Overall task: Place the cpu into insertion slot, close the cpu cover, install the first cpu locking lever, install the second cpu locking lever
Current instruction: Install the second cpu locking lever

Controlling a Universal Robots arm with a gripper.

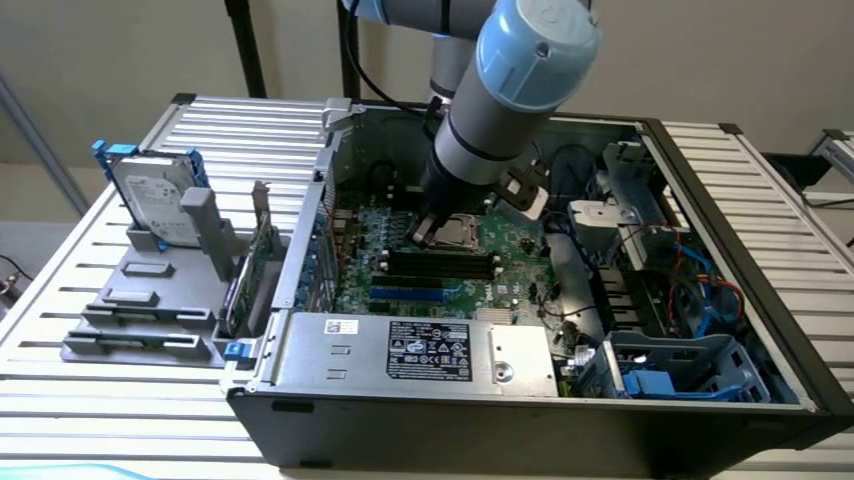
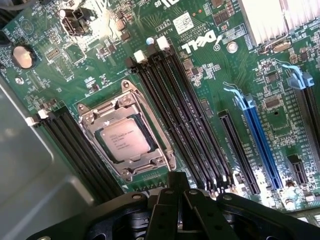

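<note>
The cpu (image 2: 121, 140) already sits in the insertion slot (image 2: 102, 161), near the middle of the green motherboard (image 2: 100, 65) between 2 banks of long black memory slots (image 2: 185, 110), and the silvery cpu cover (image 2: 127, 102) lies down flat around it, its central window leaving the chip's pale, printed top showing. The gripper (image 2: 172, 210) hangs just above the socket's near edge in the wrist view, holding nothing that can be seen; its jaws are pressed together. In the exterior view the arm (image 1: 514, 85) reaches down into the open computer case (image 1: 534, 420) and covers part of the socket. The chip is judged light, thin, rigid and fragile, best taken by its edges, never pressed at a tilt. The cover is stiff sheet metal on a hinge and should move under a light push. The locking levers are hard to make out: thin wire along the frame's sides, their latched state unclear.
</note>
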